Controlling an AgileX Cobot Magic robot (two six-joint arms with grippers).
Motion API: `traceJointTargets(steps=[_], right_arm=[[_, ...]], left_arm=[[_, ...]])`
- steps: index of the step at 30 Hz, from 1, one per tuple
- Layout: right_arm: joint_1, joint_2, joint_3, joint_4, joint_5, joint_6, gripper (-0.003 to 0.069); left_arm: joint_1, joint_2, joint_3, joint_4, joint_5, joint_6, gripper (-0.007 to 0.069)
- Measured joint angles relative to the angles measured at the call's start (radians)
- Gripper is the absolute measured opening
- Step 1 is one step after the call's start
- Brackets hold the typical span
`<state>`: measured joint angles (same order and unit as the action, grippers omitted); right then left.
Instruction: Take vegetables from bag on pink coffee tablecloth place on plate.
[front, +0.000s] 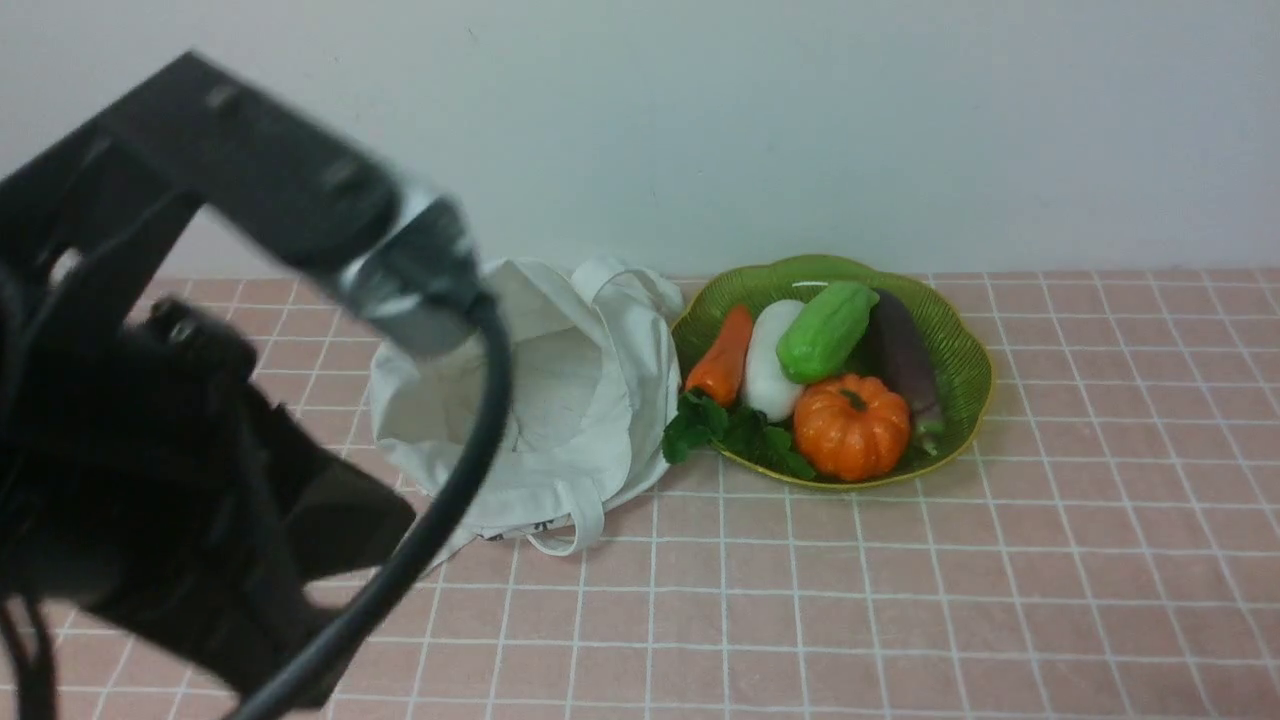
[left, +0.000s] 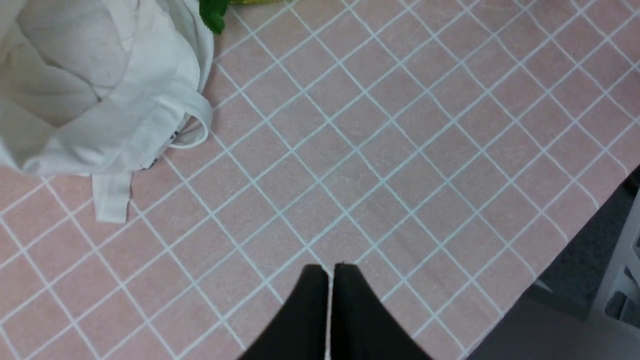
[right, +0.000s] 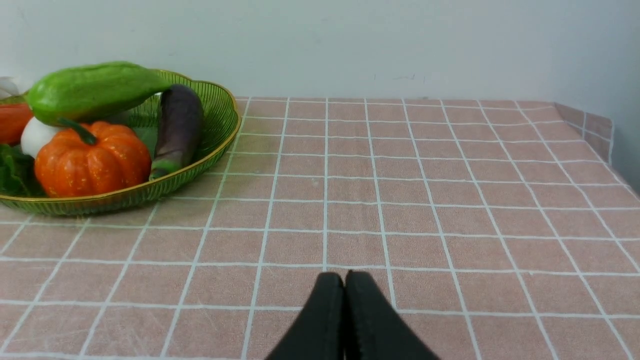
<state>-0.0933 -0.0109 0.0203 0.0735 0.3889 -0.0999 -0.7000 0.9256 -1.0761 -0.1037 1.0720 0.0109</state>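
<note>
The bright green ridged vegetable (front: 826, 329) lies in the green scalloped plate (front: 960, 340), resting across a white radish (front: 768, 362); it also shows as the vegetable (right: 95, 91) in the plate (right: 220, 125). The off-white bag (front: 560, 400) lies slumped and open on the pink coffee tablecloth (front: 900, 600), left of the plate, and nothing shows inside the bag (left: 90, 90). My left gripper (left: 330, 272) hovers shut and empty above the tablecloth (left: 375, 150), near its front edge. My right gripper (right: 344, 281) is shut and empty over the cloth, right of the plate.
In the plate also lie an orange pumpkin (front: 851, 426), an orange pepper (front: 722, 356), a dark eggplant (front: 903, 358) and green leaves (front: 720, 430). My left arm (front: 200, 400) fills the near left of the front view. The table edge (left: 565, 240) drops off beside my left gripper.
</note>
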Motion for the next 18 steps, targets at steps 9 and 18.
traceJointTargets(steps=[9,18], right_arm=[[0.0,0.0,0.0,0.0,0.0,0.0,-0.0015],[0.0,0.0,0.0,0.0,0.0,0.0,-0.0015]], left_arm=[[0.0,-0.363,0.449,0.003,-0.478,0.0,-0.0004],[0.0,-0.439,0.669,0.003,-0.606,0.002,-0.0004]])
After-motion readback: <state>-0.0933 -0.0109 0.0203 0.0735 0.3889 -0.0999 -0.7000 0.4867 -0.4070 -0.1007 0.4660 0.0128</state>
